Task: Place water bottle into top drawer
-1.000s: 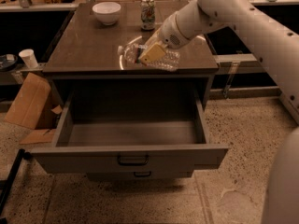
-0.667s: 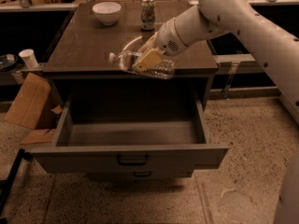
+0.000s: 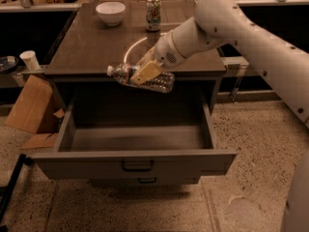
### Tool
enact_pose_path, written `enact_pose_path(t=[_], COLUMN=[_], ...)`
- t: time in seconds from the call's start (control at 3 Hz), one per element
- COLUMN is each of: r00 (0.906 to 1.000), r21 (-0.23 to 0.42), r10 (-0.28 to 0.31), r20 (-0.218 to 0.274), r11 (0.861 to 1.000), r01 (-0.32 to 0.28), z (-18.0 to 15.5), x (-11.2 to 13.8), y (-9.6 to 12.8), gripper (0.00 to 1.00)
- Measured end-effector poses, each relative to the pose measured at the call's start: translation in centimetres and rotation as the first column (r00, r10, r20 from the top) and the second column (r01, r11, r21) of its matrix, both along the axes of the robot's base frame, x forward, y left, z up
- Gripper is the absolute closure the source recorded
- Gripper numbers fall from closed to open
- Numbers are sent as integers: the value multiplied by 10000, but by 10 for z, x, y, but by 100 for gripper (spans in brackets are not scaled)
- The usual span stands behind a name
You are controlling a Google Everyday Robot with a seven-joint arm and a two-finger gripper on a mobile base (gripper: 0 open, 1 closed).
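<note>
The water bottle (image 3: pixel 159 81) is clear and ribbed, with a small white cap pointing left. It lies on its side in the air, just past the front edge of the tabletop and above the back of the open drawer. My gripper (image 3: pixel 145 73) is shut on the water bottle around its middle, with a tan finger (image 3: pixel 147 71) across the label. The top drawer (image 3: pixel 135 164) is pulled fully out below, grey, with a dark loop handle at centre. Its inside shows nothing in it.
A white bowl (image 3: pixel 110 11) and a green-and-white soda can (image 3: pixel 153 13) stand at the back of the dark tabletop (image 3: pixel 91 47). A narrower drawer front (image 3: pixel 145 181) sits under the top drawer. A cardboard box (image 3: pixel 30 105) and a white cup (image 3: pixel 30 60) are at the left.
My gripper has carried the water bottle forward and down, from over the tabletop's front part to past its front edge, above the open drawer.
</note>
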State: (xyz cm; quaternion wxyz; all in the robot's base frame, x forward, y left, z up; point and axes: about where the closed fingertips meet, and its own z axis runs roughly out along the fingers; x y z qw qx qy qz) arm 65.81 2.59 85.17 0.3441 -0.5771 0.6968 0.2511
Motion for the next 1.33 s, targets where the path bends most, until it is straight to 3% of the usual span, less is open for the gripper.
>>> enact_pose_path(t=[0.33,0.67,1.33], r00=[9949,9853,9735], r21=[-135,-424,-1522], r10=[131,-2,-1338], r20=[-1002,-1706,-1853], r11=[9998,9991,9826], r01=[-146,-71,1061], z=[-45,-89,-156], x=[-23,-38,-34], y=[27,53,78], gripper=[100,100,100])
